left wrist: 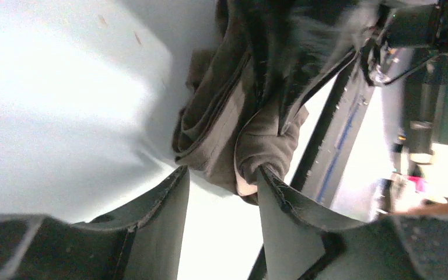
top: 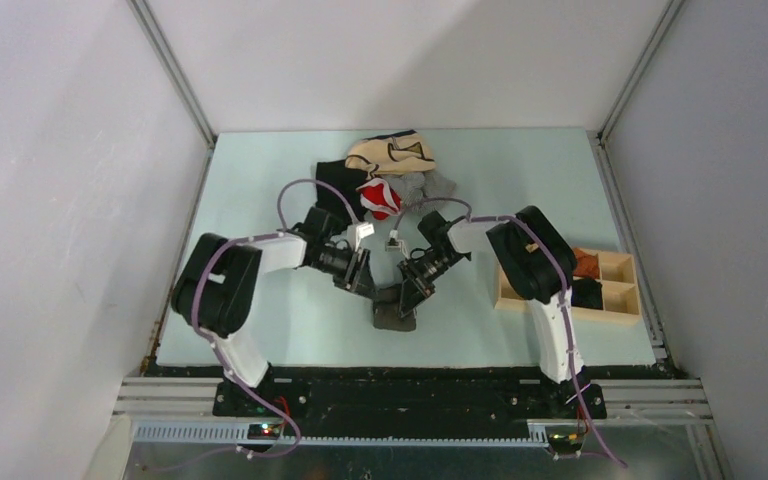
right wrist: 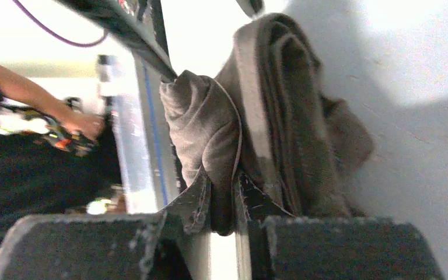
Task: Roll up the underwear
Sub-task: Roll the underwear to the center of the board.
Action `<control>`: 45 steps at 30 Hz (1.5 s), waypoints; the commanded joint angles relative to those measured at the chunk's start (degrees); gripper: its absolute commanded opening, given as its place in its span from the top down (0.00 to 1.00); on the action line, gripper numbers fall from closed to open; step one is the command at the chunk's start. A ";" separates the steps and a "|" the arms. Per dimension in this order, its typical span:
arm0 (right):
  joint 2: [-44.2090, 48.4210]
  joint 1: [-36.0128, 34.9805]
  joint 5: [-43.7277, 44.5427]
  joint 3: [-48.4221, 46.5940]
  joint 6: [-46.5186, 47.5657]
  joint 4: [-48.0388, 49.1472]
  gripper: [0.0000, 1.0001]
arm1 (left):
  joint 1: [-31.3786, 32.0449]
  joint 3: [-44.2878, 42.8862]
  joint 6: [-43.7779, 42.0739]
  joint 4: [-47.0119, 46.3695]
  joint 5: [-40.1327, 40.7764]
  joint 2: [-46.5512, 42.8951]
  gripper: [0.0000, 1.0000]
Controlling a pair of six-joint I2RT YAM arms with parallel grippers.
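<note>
Top view: both arms reach in toward the middle of the bench point(top: 260, 200), close to its near edge. The underwear point(top: 396, 318) lies there as a small dark bundle. The left gripper point(top: 368, 286) comes at it from the left and the right gripper point(top: 407, 298) from the right, with both tips down at the bundle. I can't judge either opening from up here.

At the far middle of the bench sits a pile point(top: 388, 172) of other garments: beige with dark trim, black, red-and-white and grey. It is well apart from the bundle. A wooden tray point(top: 622, 262) stands at the right edge behind the right arm, with something rust-coloured and something black in its compartments.

Left wrist: the left gripper point(left wrist: 221, 170) stands partly open, with a clear gap between its fingers point(left wrist: 166, 204). The underwear point(left wrist: 216, 111) lies on the bench just past the tips, folded into several brown layers with a paler band running through them. One rounded fold bulges into the gap and touches the right-hand finger in this view. The other finger stands just clear of the cloth, so nothing is pinched.

Right wrist: the right gripper point(right wrist: 221, 178) is nearly closed and clamps a thick fold of the underwear point(right wrist: 280, 116) between its fingers point(right wrist: 195, 201). The rest of the garment stands up beyond the tips in stacked layers, one side against the bench. The background on the left is blurred, and a person's hand point(right wrist: 81, 123) shows there.
</note>
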State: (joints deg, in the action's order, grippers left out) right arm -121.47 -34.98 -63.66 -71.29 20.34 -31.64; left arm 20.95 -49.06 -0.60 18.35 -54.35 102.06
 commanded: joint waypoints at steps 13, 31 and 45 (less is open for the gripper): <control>-20.18 2.56 4.00 -9.90 -10.88 -13.09 1.00 | 23.61 21.70 -43.64 -26.97 27.20 -35.95 0.27; -23.48 2.80 1.64 -10.10 -13.32 -12.92 0.99 | 30.50 24.16 -57.93 -28.96 31.90 -23.56 0.40; -1.91 7.39 7.38 -5.44 -14.62 -4.39 0.03 | 26.88 6.01 -49.76 -1.25 18.33 -9.88 0.86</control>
State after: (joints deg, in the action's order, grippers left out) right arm -129.23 -30.44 -73.76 -80.99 9.37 -46.19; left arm 49.25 -37.67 -56.25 5.39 -25.80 85.91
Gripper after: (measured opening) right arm 0.888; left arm 0.211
